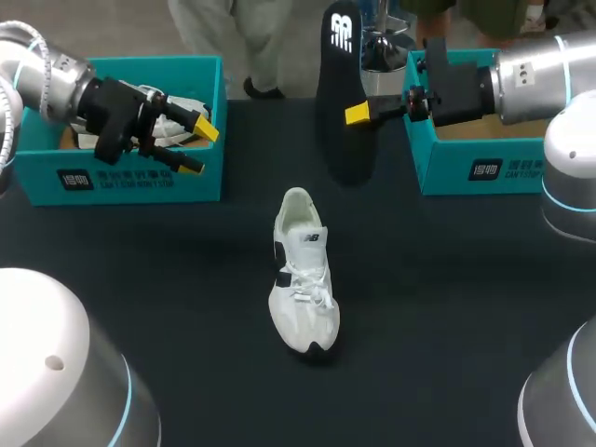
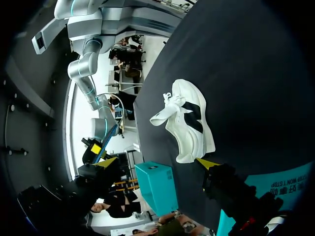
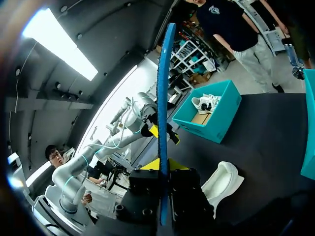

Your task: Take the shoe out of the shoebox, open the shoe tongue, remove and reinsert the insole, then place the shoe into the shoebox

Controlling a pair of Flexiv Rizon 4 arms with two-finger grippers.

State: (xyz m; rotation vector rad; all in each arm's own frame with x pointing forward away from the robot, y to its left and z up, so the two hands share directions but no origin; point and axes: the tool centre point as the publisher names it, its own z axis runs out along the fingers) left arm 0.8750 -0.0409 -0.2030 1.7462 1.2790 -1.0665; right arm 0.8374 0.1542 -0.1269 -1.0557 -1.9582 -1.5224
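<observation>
Right gripper [image 1: 363, 114] clenched on insole [image 1: 343, 56], held upright above table [image 1: 447, 279]; left gripper [image 1: 198, 149] spread, empty, by left shoebox [image 1: 121, 177]; shoe [image 1: 303, 275] mid-table, unheld; risks: edge pinch lets insole twist or slip; unbraced shoe skids on reinsertion.

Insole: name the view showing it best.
Head view: the insole faces the camera whole, pinched in the right claw. The right wrist view shows only its blue edge; in the left wrist view I cannot find it.
</observation>
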